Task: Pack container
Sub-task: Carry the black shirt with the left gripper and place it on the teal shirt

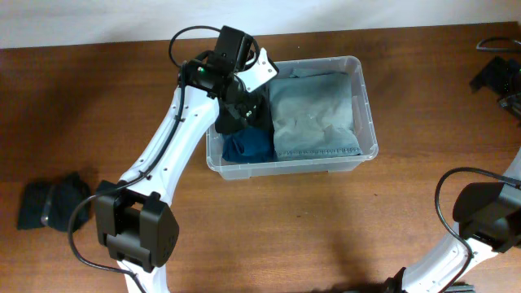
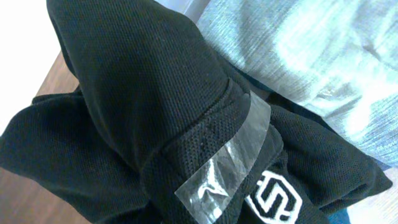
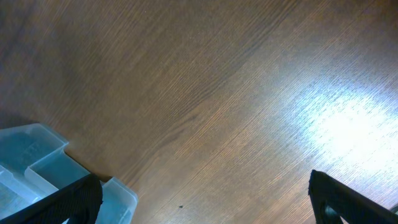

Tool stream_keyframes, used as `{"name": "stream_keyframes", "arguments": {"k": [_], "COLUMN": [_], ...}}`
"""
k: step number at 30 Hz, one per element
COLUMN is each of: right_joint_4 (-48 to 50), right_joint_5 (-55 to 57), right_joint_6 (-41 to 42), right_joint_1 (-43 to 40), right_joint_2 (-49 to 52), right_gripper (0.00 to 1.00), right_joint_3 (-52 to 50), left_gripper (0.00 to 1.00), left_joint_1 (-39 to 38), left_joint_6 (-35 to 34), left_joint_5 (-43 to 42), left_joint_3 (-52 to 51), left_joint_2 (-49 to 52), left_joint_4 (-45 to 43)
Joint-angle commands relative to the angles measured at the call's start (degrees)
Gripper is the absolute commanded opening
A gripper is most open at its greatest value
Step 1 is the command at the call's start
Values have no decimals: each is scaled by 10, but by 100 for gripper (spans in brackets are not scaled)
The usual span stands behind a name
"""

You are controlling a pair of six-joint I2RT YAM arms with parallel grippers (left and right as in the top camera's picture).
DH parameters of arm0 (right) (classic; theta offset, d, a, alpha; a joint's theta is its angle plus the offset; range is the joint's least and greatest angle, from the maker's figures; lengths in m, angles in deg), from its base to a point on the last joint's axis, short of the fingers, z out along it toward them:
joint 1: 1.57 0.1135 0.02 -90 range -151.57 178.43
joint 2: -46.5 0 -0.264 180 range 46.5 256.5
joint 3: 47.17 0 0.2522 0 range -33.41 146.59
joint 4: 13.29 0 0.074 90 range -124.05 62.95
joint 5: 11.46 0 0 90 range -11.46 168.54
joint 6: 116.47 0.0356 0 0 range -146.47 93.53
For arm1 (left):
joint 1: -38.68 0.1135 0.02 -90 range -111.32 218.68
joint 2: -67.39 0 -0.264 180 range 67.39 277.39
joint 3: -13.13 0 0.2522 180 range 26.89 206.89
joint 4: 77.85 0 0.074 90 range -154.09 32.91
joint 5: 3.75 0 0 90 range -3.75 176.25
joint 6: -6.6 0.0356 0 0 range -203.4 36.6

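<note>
The container (image 1: 368,106) is a clear plastic bin at the table's middle back. A folded grey garment (image 1: 313,114) fills its right part, and a blue garment (image 1: 248,146) lies at its front left. My left gripper (image 1: 242,99) is over the bin's left end, shut on a black garment (image 1: 230,120) that hangs into the bin. In the left wrist view the black garment (image 2: 124,93), with a clear tape strip (image 2: 230,162) and a white logo (image 2: 273,199), hides the fingers; the grey garment (image 2: 311,50) lies behind. My right gripper (image 3: 211,205) is open and empty over bare table.
A pile of black clothes (image 1: 53,203) lies on the wooden table at the far left. Dark equipment (image 1: 498,77) sits at the back right edge. A clear bluish plastic corner (image 3: 37,168) shows beside my right gripper's left finger. The right arm (image 1: 480,212) stands at the front right.
</note>
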Motion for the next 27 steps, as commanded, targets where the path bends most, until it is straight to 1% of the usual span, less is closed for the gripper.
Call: {"name": "stream_keyframes", "arguments": {"k": [1,7,12,13,14,15,16,18,22,25,26,27], "right_joint_4": [0,0,0,0,0,0,0,0,0,0,0,0], "right_joint_5": [1,1,1,1,1,1,1,1,1,1,1,1], "right_joint_6": [7,7,7,7,7,7,7,7,7,7,7,7], "right_joint_1": [0,0,0,0,0,0,0,0,0,0,0,0], "right_joint_2": [-5,-5,-5,-5,-5,-5,-5,-5,-5,-5,-5,-5], "right_gripper": [98,99,98,98,99,98,98,98,98,99,98,99], "right_joint_3": [-3,-3,-3,-3,-3,-3,-3,-3,-3,-3,-3,-3], "left_gripper": [1,1,1,12,41,68,80,95,99,99,96,91], "left_joint_1": [0,-4,-14,-16,-18,-20,-23,-24,-24,-24,-24,-24], "left_joint_6": [-47,-51,-52,-52,-52,-52,-51,-51,-51,-52,-52,-54], "left_joint_5": [10,-26,-26,-26,-26,-26,-26,-24,-2,2,1,-2], "left_joint_3": [3,3,3,3,3,3,3,3,5,7,7,7], "left_joint_2": [-5,-5,-5,-5,-5,-5,-5,-5,-5,-6,-6,-5], "left_joint_4": [6,52,79,81,83,83,83,80,78,79,79,80]}}
